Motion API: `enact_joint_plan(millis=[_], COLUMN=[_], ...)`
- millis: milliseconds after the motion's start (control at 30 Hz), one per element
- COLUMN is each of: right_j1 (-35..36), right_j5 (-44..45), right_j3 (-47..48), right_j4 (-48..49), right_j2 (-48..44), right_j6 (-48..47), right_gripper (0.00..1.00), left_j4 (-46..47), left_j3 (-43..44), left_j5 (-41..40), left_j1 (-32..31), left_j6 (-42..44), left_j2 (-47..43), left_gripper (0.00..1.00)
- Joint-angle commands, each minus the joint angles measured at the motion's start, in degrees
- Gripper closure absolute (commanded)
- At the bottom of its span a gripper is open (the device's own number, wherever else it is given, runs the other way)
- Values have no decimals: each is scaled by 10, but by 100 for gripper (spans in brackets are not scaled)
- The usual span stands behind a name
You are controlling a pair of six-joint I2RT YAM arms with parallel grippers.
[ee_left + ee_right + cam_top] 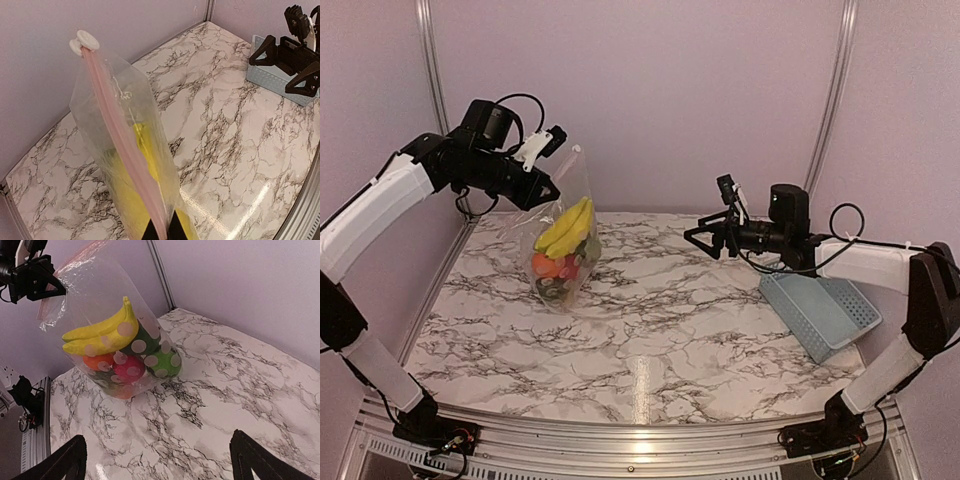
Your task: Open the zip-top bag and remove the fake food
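The clear zip-top bag (563, 232) hangs upright over the table's back left, its bottom just off the marble. My left gripper (546, 187) is shut on the middle part of its pink zip strip (117, 130); a white slider (85, 41) sits at the strip's far end. The fake food lies inside: a yellow banana (102, 332), an orange piece (97, 361), a red-pink piece (131, 368) and green pieces (162, 362). My right gripper (698, 236) is open and empty, raised right of the bag and pointing at it; its fingertips (65, 462) frame the right wrist view.
A light blue slotted basket (825, 312) lies at the table's right edge under my right arm, also seen in the left wrist view (272, 80). Purple walls with metal corner posts close the back and sides. The marble table (650, 340) spreads in front.
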Motion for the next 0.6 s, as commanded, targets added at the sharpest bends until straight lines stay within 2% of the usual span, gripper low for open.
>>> enact_joint_plan(millis=[0, 233, 433, 567], right_j1=[9, 28, 54, 91], right_j5=[-22, -58, -79, -75], right_j3=[30, 32, 38, 51], right_j4=[18, 20, 11, -33], right_j2=[-9, -1, -1, -9], right_j6=[8, -10, -41, -93], right_gripper=[4, 6, 8, 9], left_j4=[-63, -131, -131, -127], left_j3=[36, 1, -27, -36], left_j5=[12, -9, -65, -85], left_j1=[-8, -81, -151, -182], left_j6=[61, 196, 227, 243], left_j2=[-20, -21, -3, 11], left_gripper=[100, 100, 100, 100])
